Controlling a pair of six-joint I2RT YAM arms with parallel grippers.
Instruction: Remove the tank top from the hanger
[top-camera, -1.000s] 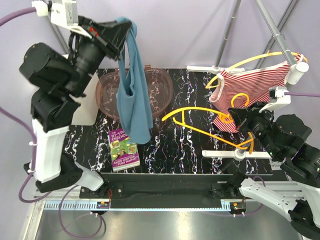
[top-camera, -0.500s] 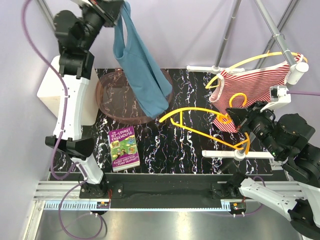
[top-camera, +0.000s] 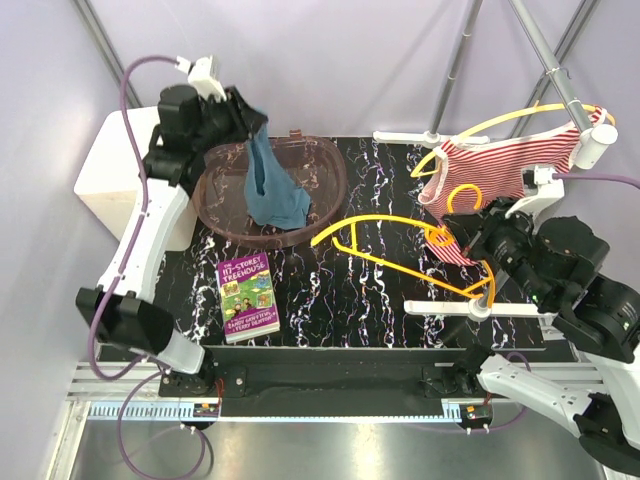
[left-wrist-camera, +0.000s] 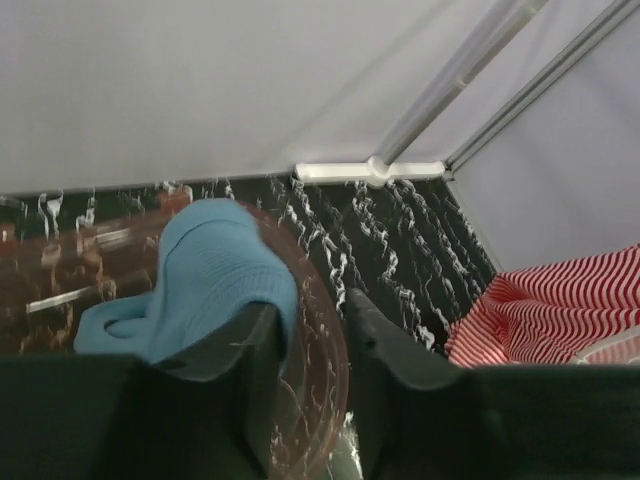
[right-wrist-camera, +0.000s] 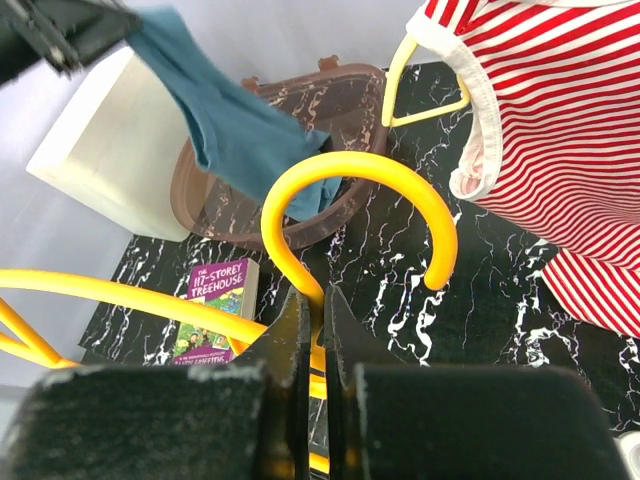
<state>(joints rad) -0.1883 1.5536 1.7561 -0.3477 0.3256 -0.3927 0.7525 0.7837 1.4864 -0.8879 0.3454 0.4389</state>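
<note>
The blue tank top (top-camera: 272, 190) hangs down into the brown basket (top-camera: 330, 195), its upper end still draped over one finger of my left gripper (top-camera: 250, 118). In the left wrist view the jaws of the left gripper (left-wrist-camera: 312, 310) stand apart, with the blue tank top (left-wrist-camera: 210, 270) lying over the left finger and the basket rim (left-wrist-camera: 330, 340) showing in the gap. The bare yellow hanger (top-camera: 390, 222) is held above the table. My right gripper (right-wrist-camera: 312, 300) is shut on the neck of the hanger's hook (right-wrist-camera: 350, 165).
A red-striped top (top-camera: 500, 170) hangs on another yellow hanger from the rack at the back right. A purple book (top-camera: 246, 297) lies at the front left. A white box (top-camera: 110, 180) stands left of the basket. White rack feet (top-camera: 470, 308) cross the right side.
My left arm has swung down from high up to just over the basket. Its jaws have parted, and the blue tank top now hangs down into the basket. The right gripper kept hold of the hanger.
</note>
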